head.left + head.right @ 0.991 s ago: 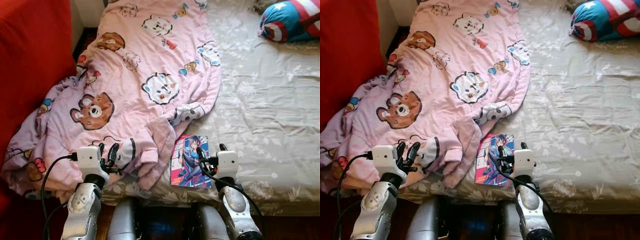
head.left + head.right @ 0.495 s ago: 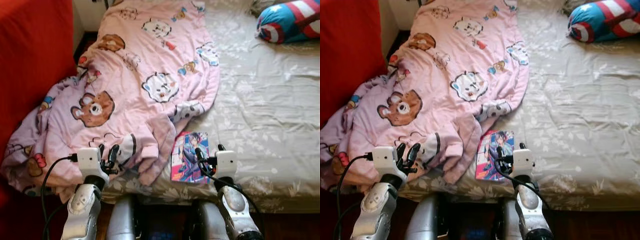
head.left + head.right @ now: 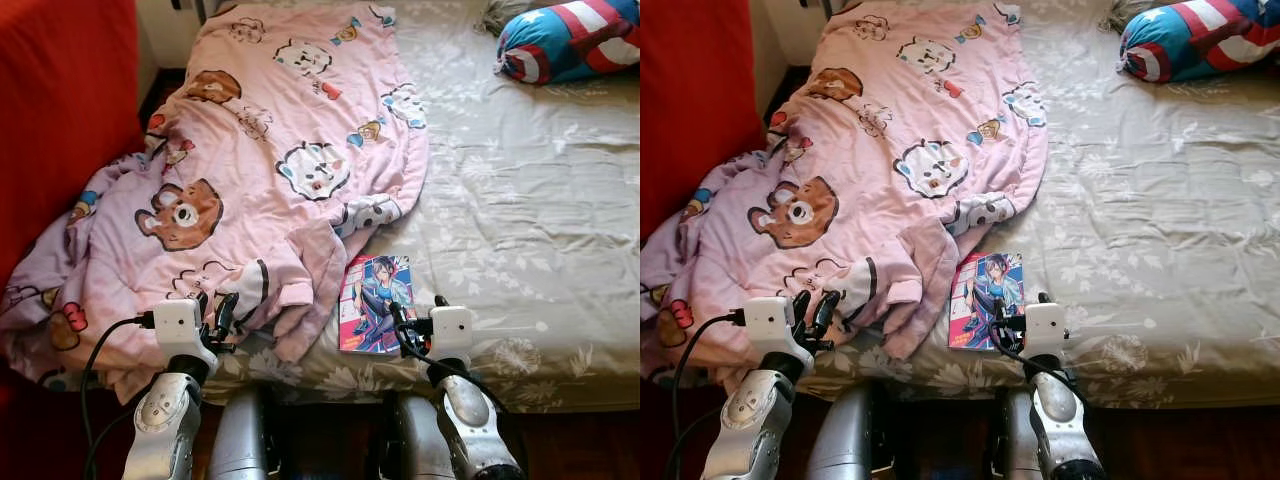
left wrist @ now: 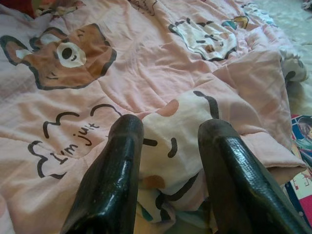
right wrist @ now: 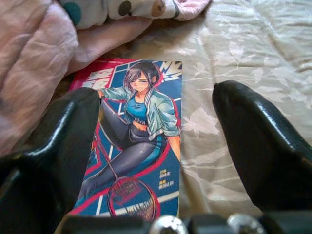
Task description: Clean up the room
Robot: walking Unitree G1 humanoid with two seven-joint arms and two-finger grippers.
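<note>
A pink cartoon-print blanket (image 3: 270, 170) lies crumpled over the left half of the bed, its lower edge hanging off the near side. A colourful comic book (image 3: 376, 316) with a drawn figure on its cover lies flat on the grey floral sheet (image 3: 520, 220), just right of the blanket's edge. My right gripper (image 3: 413, 322) hovers open over the book's near end; in the right wrist view the book (image 5: 134, 141) sits between the two fingers (image 5: 263, 146). My left gripper (image 3: 215, 312) is open above the blanket's near edge (image 4: 161, 122), holding nothing.
A blue, red and white star-patterned pillow (image 3: 570, 40) lies at the bed's far right corner. A red sofa or cushion (image 3: 60, 120) stands along the left side, close to the blanket. The right half of the sheet is bare.
The camera has shifted, so the bed sits slightly higher and further left in view. The right gripper now sits over the book's near end. Both grippers stay open.
</note>
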